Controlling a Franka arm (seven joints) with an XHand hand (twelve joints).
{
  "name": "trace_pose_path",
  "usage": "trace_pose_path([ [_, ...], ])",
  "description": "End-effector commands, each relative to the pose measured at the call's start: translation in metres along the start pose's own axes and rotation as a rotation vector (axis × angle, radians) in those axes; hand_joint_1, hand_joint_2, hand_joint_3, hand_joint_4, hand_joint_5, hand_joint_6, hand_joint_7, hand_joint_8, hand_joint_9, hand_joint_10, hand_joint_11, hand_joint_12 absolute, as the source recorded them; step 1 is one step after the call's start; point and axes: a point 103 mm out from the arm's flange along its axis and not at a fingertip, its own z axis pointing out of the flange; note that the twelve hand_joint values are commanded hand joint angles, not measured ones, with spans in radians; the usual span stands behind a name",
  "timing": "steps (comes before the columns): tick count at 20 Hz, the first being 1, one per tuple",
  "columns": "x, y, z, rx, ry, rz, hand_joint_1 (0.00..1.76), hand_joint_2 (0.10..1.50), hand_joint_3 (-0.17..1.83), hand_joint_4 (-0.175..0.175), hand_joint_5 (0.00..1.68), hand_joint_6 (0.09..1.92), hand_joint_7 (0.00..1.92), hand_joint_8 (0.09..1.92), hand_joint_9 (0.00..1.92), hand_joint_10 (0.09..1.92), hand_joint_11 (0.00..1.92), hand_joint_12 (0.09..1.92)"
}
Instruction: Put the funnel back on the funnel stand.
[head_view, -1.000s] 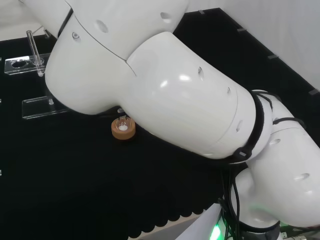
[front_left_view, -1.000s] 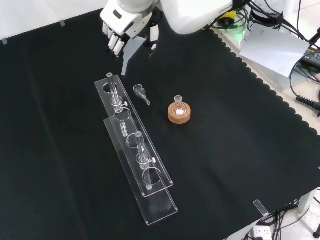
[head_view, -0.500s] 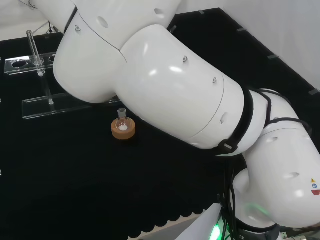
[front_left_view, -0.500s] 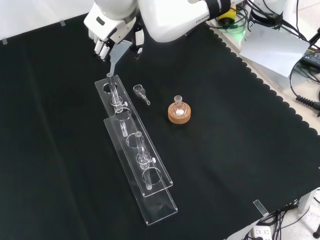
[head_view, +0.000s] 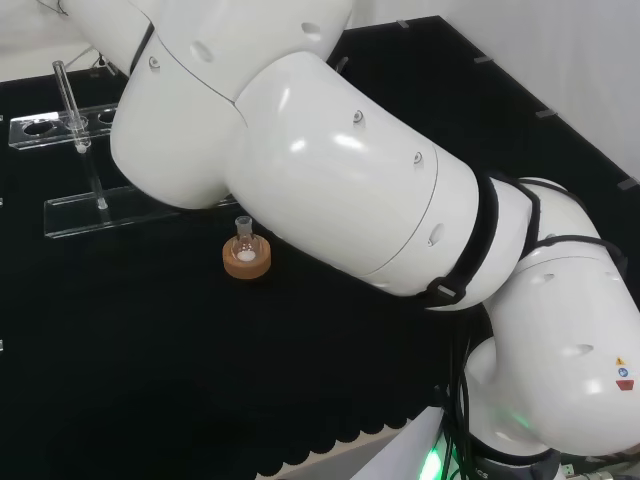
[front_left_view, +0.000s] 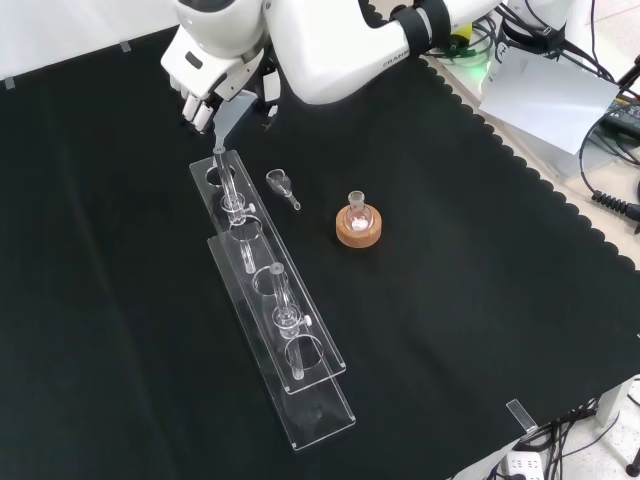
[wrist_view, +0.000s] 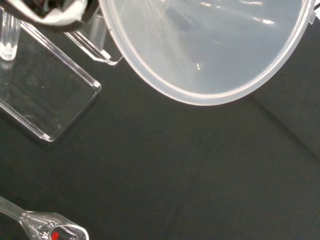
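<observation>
Hanging near the far edge of the counter (front_left_view: 120, 330) in the front view, the robot hand (front_left_view: 205, 75) has its fingers curled round the clear funnel (front_left_view: 228, 117), which it holds mouth up against the palm with the stem slanting down toward the counter, so the long axis runs steeply but not quite upright. The tip of the stem sits right at the far end of the funnel stand (front_left_view: 262, 290), a long clear two-tier rack that runs from there toward the near edge of the counter; whether the stem is over the end hole or just short of it I cannot tell. The wrist view looks straight onto the wide pale rim of the funnel (wrist_view: 210, 47), cut off by the frame, with a corner of the stand's clear base (wrist_view: 47, 97) beside it and a small glass scoop (wrist_view: 45, 227) with a red spot lying on the cloth. That scoop (front_left_view: 283, 186) lies just beside the rack in the front view, and a little flask with white powder (front_left_view: 357, 210) stands on a cork ring (front_left_view: 359, 229) further toward the middle. From the head view the arm's big white links (head_view: 340, 170) cover the funnel, while the rack's end (head_view: 60, 125) and the flask (head_view: 243, 240) stay clear.
</observation>
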Motion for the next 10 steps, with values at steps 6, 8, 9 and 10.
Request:
trace_pose_path([
  [6,0.007,0.011,0.005,0.016,-0.046,-0.011,0.94,0.63,0.66,-0.094,0.83,0.80,0.84,0.71,1.44,0.14,1.22,0.81],
  [8,0.007,0.013,0.006,0.018,-0.047,-0.011,0.94,0.63,0.66,-0.094,0.83,0.80,0.84,0.71,1.44,0.14,1.22,0.81],
  [9,0.007,0.014,0.005,0.017,-0.046,-0.011,0.94,0.63,0.66,-0.094,0.83,0.80,0.84,0.71,1.44,0.14,1.22,0.81],
  [10,0.007,0.015,0.005,0.015,-0.047,-0.011,0.94,0.63,0.66,-0.094,0.83,0.80,0.84,0.71,1.44,0.14,1.22,0.81],
])
